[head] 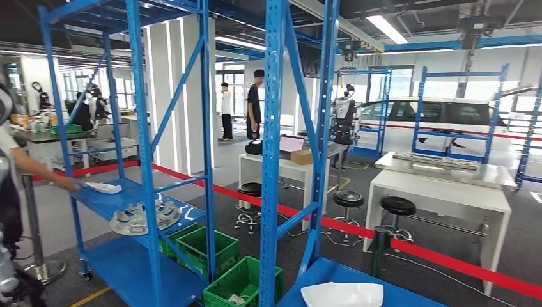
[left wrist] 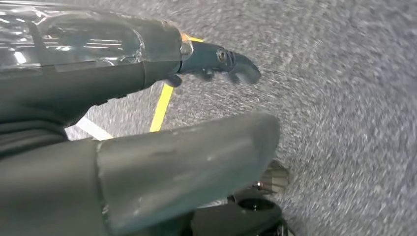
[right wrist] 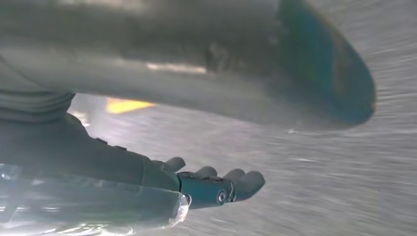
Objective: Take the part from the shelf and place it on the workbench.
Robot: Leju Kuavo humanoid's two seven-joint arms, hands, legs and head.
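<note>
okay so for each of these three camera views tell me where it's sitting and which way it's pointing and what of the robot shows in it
Head view: high on the robot's body, facing forward and down at blue shelving and a white workbench.
Left wrist view: behind the left hand, looking down at the grey floor with a yellow line; thumb and dark fingers show.
Right wrist view: behind the right hand, also facing blurred floor; thumb and fingers show.
Shared: both wrist views show floor and an empty-looking hand.

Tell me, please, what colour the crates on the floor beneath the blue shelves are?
Green crates, clearest in the head view.
</note>
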